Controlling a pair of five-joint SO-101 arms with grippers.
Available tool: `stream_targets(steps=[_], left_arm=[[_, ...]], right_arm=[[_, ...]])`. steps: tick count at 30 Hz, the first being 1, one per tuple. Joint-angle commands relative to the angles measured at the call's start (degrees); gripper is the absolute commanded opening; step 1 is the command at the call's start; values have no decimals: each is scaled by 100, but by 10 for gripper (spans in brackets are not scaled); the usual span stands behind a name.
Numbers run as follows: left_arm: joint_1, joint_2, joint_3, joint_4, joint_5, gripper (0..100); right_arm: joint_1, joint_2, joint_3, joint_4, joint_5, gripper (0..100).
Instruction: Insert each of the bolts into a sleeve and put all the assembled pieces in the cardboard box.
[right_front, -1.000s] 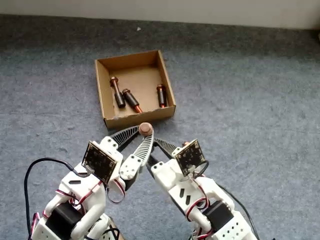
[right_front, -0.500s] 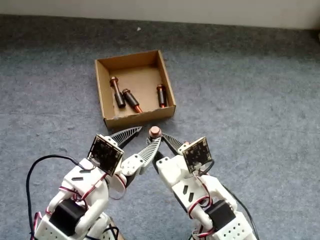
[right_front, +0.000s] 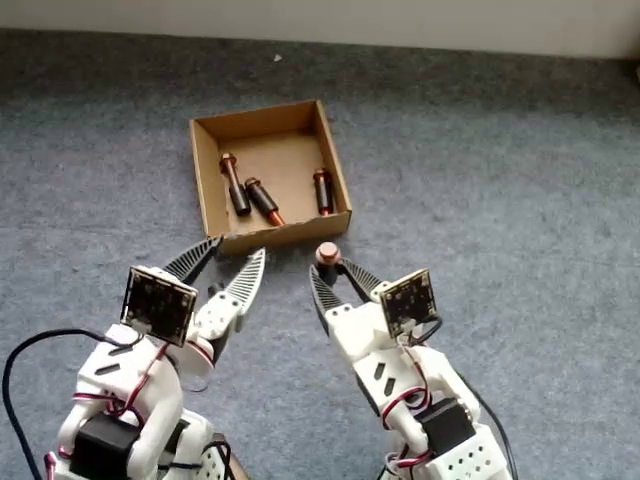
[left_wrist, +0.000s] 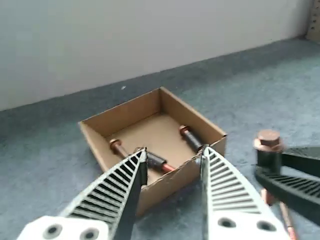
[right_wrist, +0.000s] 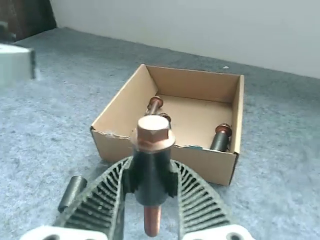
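Note:
My right gripper (right_front: 328, 268) is shut on a black sleeve with a copper bolt (right_front: 327, 253) through it, held upright just in front of the cardboard box (right_front: 280, 236). In the right wrist view the bolt's head (right_wrist: 153, 131) tops the sleeve between the fingers (right_wrist: 192, 192), and the shank sticks out below. My left gripper (right_front: 238, 250) stands open and empty to the left, near the box's front corner. Its fingers (left_wrist: 120, 195) frame the box (left_wrist: 125, 112), with the held piece (left_wrist: 269, 147) off to one side. Three assembled pieces (right_front: 264, 200) lie inside the box.
A loose black sleeve (right_wrist: 72, 192) lies on the grey carpet (right_front: 500, 180) in front of the box (right_wrist: 200, 160), beside my right gripper (right_wrist: 151, 165). A pale wall runs along the far side. Open carpet stretches to the right of the box.
The left gripper let go of the piece, opened and swung away to the left. The right gripper kept hold and carried the piece slightly right and closer to the box.

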Motion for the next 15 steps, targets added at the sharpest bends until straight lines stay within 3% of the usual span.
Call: stream_targets(steps=[1, 5, 9, 15], left_arm=[[-1138, 13, -233, 387, -360, 191], [-2237, 13, -13, 545, -378, 111], [-2897, 13, 787, 510, -396, 5], [-3512, 13, 1807, 352, -396, 15]], right_arm=[[391, -119, 462, -40, -44, 5], [576, -119, 514, -40, -44, 5], [576, -119, 514, -40, -35, 5], [673, -119, 514, -31, -35, 5]])
